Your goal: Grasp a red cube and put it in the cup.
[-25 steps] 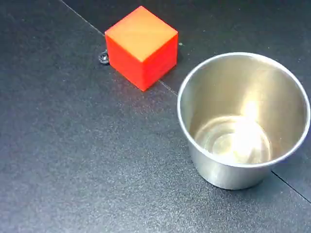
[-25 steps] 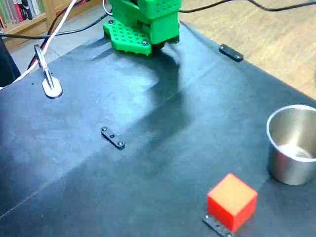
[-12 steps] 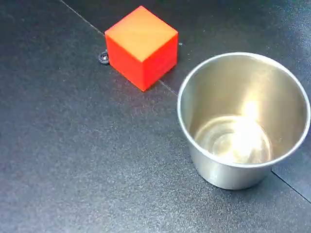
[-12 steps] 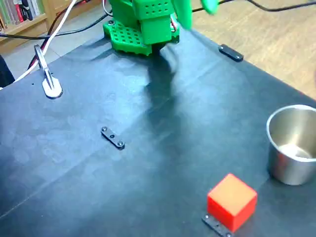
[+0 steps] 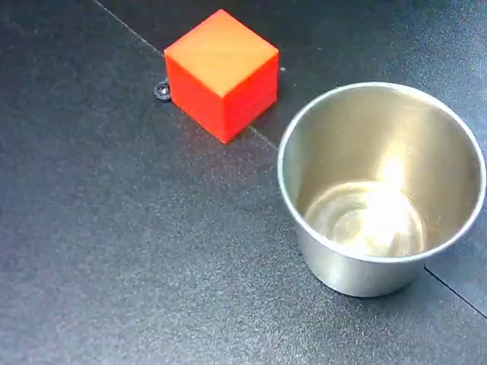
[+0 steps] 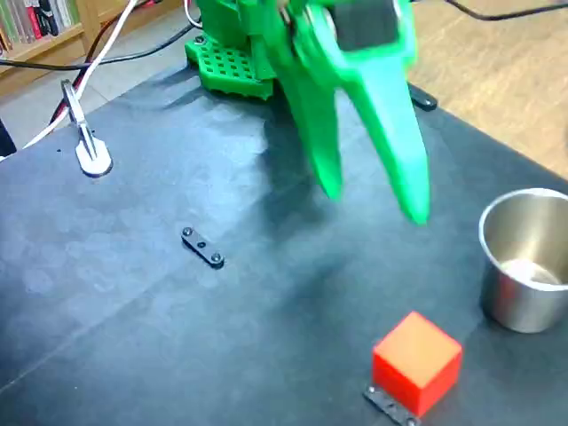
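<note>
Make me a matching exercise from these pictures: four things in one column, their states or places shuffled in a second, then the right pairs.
Things:
1. red cube
2. cup
3. gripper
4. small black bracket

States or places:
A. open, green fingers pointing down above the table
B. upright and empty, shiny inside
C. lying flat on the black table, left of the cube in a fixed view
D. resting on the table beside the cup, not held

Pairs: 1-D, 2-B, 3-A, 4-C
</note>
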Available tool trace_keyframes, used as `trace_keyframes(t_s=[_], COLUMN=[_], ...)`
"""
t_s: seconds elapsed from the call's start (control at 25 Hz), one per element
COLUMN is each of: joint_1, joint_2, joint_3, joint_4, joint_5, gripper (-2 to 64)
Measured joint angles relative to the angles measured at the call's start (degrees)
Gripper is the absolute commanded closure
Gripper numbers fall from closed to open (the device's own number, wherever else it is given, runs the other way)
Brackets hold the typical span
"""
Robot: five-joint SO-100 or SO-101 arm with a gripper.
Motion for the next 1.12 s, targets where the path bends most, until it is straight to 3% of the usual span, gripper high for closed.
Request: trace_keyframes(t_s=[0.44, 0.72, 1.12], joint_1=[0.1, -4.1, -5.6], joint_2=[-9.4, -16.3, -24.1], joint_3=[-0.7, -7.6, -11.6], joint_4=[0.0, 0.1, 9.7], joint_5=[-0.3, -0.3, -0.3], gripper=[25.8, 25.6, 25.5])
